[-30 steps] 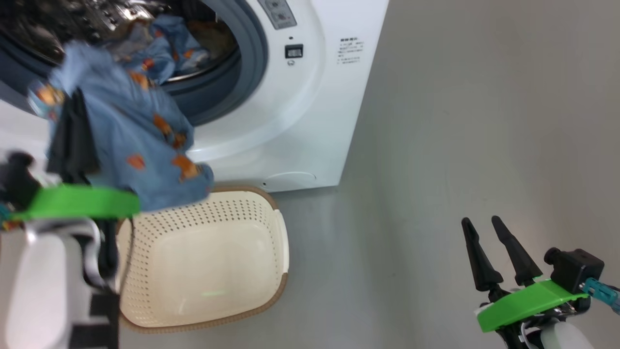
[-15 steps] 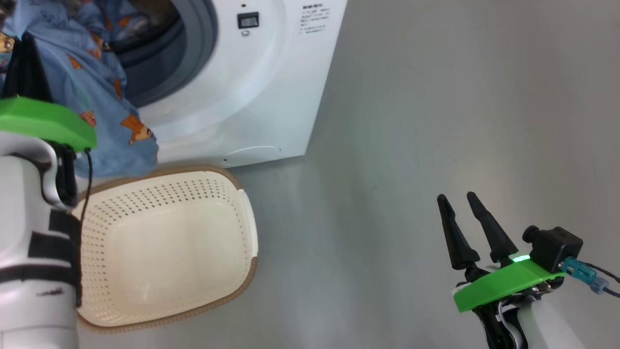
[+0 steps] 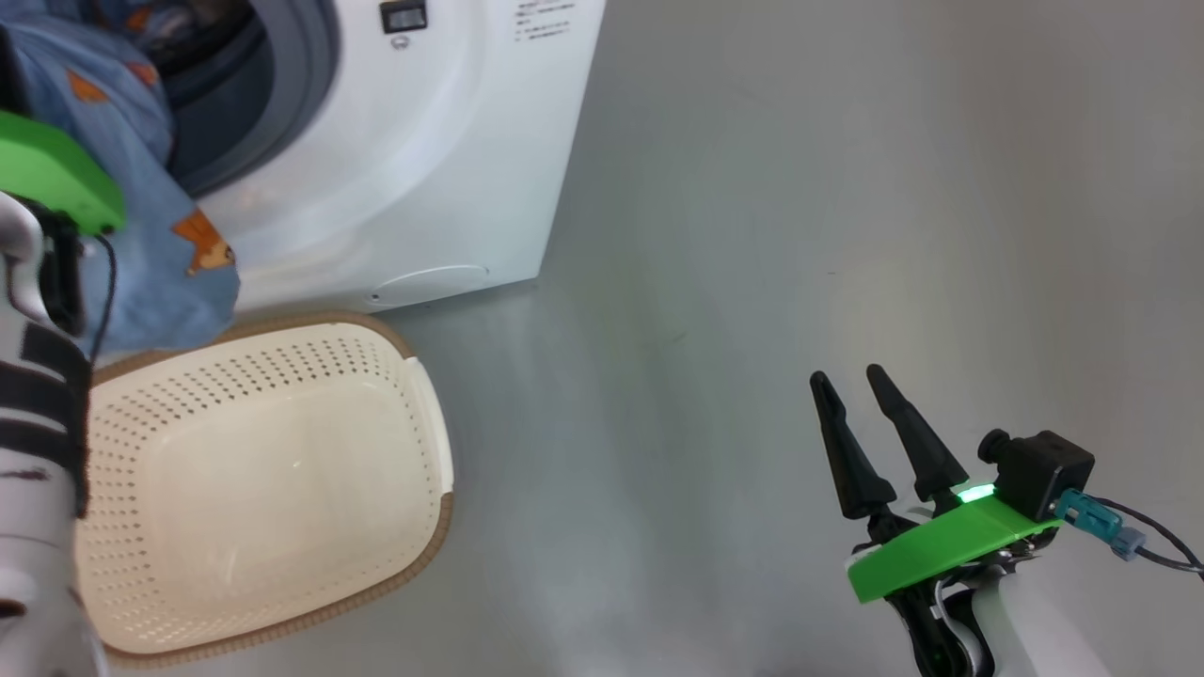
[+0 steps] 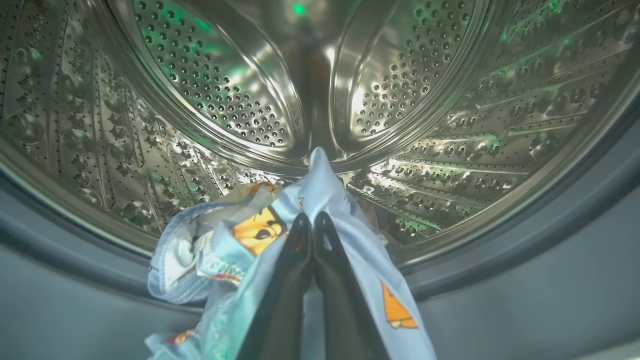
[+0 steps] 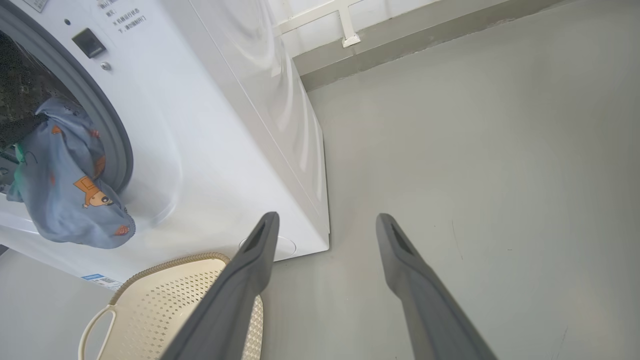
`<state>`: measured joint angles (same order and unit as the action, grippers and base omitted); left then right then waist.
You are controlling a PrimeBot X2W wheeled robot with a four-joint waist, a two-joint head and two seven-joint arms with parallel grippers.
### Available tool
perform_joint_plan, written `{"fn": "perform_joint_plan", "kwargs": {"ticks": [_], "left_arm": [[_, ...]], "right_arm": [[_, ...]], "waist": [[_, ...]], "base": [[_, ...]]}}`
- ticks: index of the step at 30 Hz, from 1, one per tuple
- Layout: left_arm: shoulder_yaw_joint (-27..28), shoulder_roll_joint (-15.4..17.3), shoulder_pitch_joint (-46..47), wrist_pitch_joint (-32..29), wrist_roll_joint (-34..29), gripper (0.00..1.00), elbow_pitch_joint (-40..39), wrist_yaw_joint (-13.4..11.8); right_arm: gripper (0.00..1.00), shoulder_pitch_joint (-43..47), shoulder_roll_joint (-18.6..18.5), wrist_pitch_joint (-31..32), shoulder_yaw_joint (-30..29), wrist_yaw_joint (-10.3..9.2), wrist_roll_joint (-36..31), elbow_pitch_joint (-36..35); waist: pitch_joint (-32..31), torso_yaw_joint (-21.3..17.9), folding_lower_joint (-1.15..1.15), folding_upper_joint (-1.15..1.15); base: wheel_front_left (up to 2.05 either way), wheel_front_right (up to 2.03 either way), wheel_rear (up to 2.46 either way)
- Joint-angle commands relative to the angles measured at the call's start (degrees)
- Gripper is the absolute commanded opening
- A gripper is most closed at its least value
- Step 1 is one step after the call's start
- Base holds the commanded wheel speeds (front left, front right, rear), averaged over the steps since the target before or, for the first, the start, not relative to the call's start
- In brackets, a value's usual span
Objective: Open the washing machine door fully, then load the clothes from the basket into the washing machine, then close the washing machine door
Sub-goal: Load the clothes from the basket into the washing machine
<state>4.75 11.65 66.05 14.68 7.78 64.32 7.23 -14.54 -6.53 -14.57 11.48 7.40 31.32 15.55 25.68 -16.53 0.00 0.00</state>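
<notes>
Steel, cloth and plastic on show here
There's the drum [image 4: 240, 90], gleaming polished steel, all perforated, with a dull grey rubber gasket [image 4: 525, 300] round it; the clothes [image 4: 360, 250] are soft matt blue cloth; the washing machine [image 3: 451, 141] shell is glossy white; the basket [image 3: 254, 489] is smooth cream plastic, woven-look brown rim; floor [image 3: 800, 188] smooth matt grey

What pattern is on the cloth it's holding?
Blue garment with orange-brown cartoon prints, clearest in the right wrist view.

Printed lines [image 3: 544, 19] on washing machine [image 3: 442, 160] front too small to read; blue sticker [image 5: 101, 279] likewise (blurred)
</notes>
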Motion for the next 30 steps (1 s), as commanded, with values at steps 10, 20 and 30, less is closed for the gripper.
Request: {"fn": "perform_joint_plan", "kwargs": {"ticks": [10,20,30], "left_arm": [[0.8,4.2,3.8,0.3,-1.6,0.0,-13.1,-1.7],[2.8,3.4,-0.5,0.3,-2.4,1.0,-19.0,-2.0],[3.6,3.1,-1.2,0.3,-2.2,1.0,-16.0,-1.4]], "right_arm": [[1.0,-1.5,0.7,-0.4,1.6,0.09,0.7,-1.2],[1.0,-2.1,0.9,-0.4,1.5,0.09,0.6,-1.4],[1.0,-2.2,0.8,-0.4,1.2,0.09,0.6,-1.4]], "waist": [[2.0,-1.8,0.0,0.0],[2.6,-1.8,0.0,0.0],[2.8,-1.1,0.0,0.0]], "base": [[0.0,0.0,0.0],[0.0,0.0,0.0],[0.0,0.0,0.0]]}}
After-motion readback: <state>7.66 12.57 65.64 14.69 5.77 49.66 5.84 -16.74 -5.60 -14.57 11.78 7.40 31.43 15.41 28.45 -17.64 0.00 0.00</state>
